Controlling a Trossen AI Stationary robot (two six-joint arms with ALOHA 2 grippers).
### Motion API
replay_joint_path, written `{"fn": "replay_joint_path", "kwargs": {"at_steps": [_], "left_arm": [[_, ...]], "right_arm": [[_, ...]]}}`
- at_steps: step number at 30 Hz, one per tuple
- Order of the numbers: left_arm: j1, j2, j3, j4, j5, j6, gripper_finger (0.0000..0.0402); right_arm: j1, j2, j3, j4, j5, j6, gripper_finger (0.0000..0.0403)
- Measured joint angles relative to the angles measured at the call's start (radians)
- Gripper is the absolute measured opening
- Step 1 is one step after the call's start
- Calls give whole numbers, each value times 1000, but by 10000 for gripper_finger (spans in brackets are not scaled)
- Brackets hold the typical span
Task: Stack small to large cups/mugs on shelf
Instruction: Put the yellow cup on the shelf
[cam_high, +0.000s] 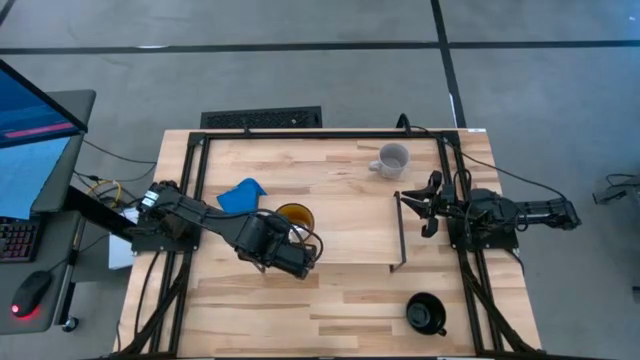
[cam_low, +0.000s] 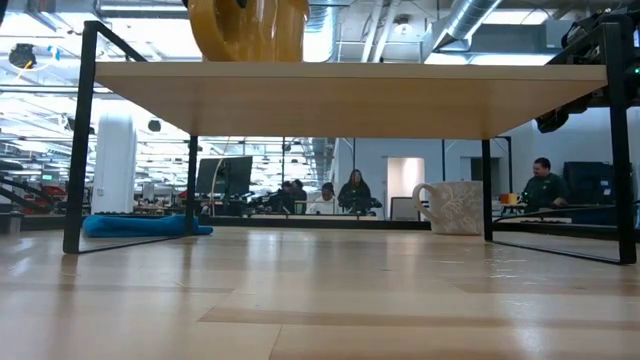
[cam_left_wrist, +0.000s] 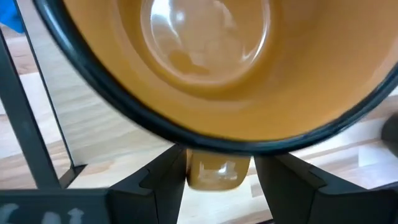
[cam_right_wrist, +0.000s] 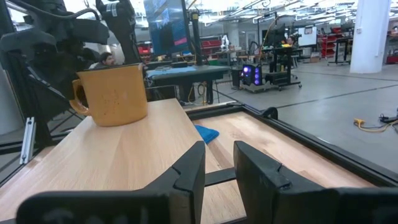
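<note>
The yellow-orange mug (cam_high: 295, 215) stands upright by its base on the left end of the wooden shelf (cam_high: 350, 230). It also shows in the low view (cam_low: 250, 30) and the right wrist view (cam_right_wrist: 115, 93). My left gripper (cam_high: 300, 242) is at the mug's near side, part open around its handle. The pale grey-white mug (cam_high: 390, 160) stands on the table beyond the shelf. The black mug (cam_high: 425, 312) stands on the table near the front right. My right gripper (cam_high: 428, 205) is open and empty just off the shelf's right end. My left gripper has the yellow-orange mug's handle (cam_left_wrist: 217, 174) between its two fingers (cam_left_wrist: 165, 183), one on each flat side. It reaches in from the table's left end and points nearly straight down. The mug stands upright with its base on the shelf (cam_low: 340, 95).
A blue cloth (cam_high: 242, 195) lies on the table left of the shelf. Black frame rails run along the table's left and right sides (cam_high: 470, 290). People sit in the room behind the table (cam_low: 355, 190).
</note>
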Motion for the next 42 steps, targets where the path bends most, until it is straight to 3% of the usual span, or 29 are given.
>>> {"fn": "replay_joint_path", "kwargs": {"at_steps": [42], "left_arm": [[46,0,0,111,4,33,179]], "right_arm": [[0,0,0,0,0,-49,107]]}}
